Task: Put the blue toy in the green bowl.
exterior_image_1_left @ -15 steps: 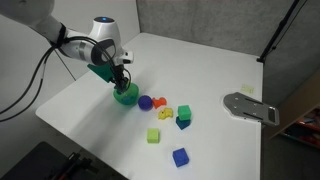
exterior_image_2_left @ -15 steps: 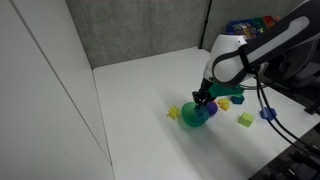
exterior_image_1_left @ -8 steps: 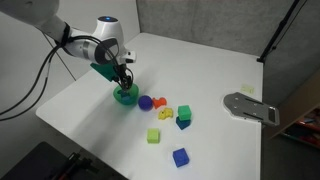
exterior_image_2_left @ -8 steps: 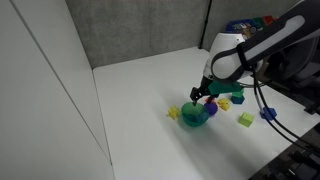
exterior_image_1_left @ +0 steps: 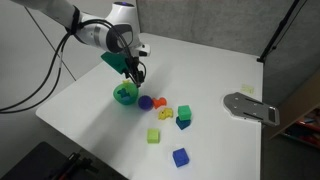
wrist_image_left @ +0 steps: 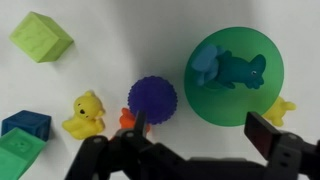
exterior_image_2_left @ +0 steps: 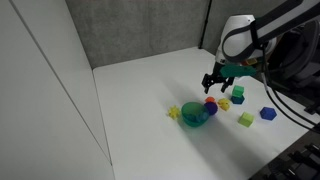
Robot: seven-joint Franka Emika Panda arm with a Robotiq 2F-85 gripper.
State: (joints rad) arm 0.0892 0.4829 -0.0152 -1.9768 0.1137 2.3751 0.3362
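The blue toy (wrist_image_left: 232, 70), a dark blue-teal piece, lies inside the green bowl (wrist_image_left: 215, 108), free of the gripper. In both exterior views the bowl (exterior_image_1_left: 121, 98) (exterior_image_2_left: 196, 121) stands on the white table, and a dark spot in it marks the toy (exterior_image_1_left: 125, 91). My gripper (wrist_image_left: 200, 130) hangs above the table, open and empty. One fingertip is over the purple ball (wrist_image_left: 152, 100) and the other over the bowl's edge. In both exterior views the gripper (exterior_image_1_left: 135, 70) (exterior_image_2_left: 216, 82) is raised clear above the bowl and slightly to one side of it.
Around the ball sit a yellow teddy bear (wrist_image_left: 85, 114), an orange piece (wrist_image_left: 127, 118), a light green cube (wrist_image_left: 42, 37), a dark blue block (wrist_image_left: 25, 125) and a green block (wrist_image_left: 20, 155). A yellow toy (wrist_image_left: 280, 110) touches the bowl. A bright blue cube (exterior_image_1_left: 180, 156) and a grey metal plate (exterior_image_1_left: 250, 107) lie farther off.
The gripper has opened and risen up and away from the bowl. The blue toy stays behind in the bowl.
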